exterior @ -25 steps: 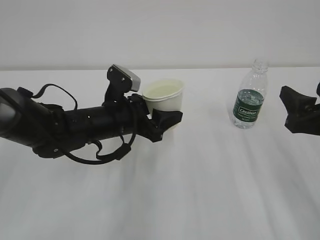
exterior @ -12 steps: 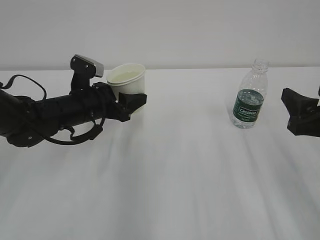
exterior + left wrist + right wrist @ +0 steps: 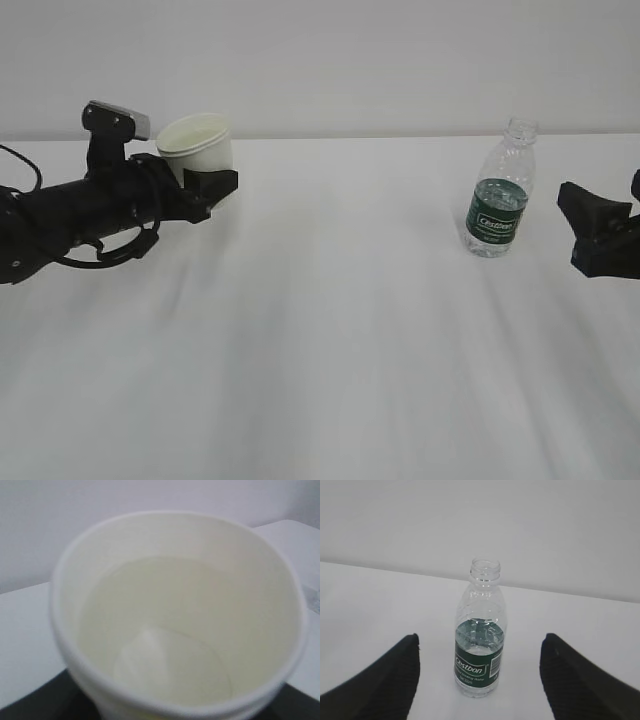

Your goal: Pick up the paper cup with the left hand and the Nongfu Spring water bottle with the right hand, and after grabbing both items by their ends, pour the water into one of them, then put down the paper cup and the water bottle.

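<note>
The small white tapered paper cup (image 3: 197, 146) is far off to the left of the clear ribbed plastic bottle w/ dark green label (image 3: 498, 192), clamped between the jaws of the black left arm's gripper (image 3: 205, 180), upright, mouth level. The left wrist view shows clear water (image 3: 165, 645) in it, so the pour looks done & the step in hand is prob. carrying the cup off to the left over the white desk (image 3: 330, 350). To set it down well later: keep the cup vertical, lower slowly till the base sits flat, only then let go, and back straight off w/o brushing the wall, since thin paper w/ liquid tips easily. The bottle stands uncapped on the desk, untouched; the black right arm's gripper (image 3: 480, 680) is off to its right, jaws spread wide & holding nothing, one either side of it in the right wrist view, well apart from the plastic.
</note>
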Available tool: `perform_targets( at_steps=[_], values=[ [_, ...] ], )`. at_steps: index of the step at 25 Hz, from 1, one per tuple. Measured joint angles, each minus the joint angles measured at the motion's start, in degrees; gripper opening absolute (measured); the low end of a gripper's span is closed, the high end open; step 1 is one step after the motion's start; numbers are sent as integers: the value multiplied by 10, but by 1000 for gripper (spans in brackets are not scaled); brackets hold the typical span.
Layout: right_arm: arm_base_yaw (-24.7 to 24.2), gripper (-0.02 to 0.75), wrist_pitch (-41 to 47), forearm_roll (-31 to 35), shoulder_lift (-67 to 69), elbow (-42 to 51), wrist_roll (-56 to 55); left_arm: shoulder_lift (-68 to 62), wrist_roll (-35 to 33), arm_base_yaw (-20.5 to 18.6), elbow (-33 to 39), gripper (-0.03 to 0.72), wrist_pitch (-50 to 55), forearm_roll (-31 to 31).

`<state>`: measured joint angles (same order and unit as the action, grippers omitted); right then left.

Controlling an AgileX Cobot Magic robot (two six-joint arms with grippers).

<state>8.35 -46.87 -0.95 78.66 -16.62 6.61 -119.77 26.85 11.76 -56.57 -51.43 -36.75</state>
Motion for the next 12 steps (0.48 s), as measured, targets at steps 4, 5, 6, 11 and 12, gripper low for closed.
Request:
perform_targets(
  at_steps=[4, 5, 6, 11, 12],
  values=[
    [0, 561, 1, -3, 0, 0, 0, 0, 0, -27, 0, 453, 0, 0],
    [0, 561, 1, -3, 0, 0, 1, 0, 0, -33, 0, 453, 0, 0],
    [0, 561, 1, -5, 0, 0, 1, 0, 0, -39, 0, 453, 0, 0],
    [0, 562, 1, -8, 0, 0, 1, 0, 0, -66, 0, 453, 0, 0],
    [0, 562, 1, -10, 0, 0, 1, 0, 0, -72, 0, 453, 0, 1]
  ],
)
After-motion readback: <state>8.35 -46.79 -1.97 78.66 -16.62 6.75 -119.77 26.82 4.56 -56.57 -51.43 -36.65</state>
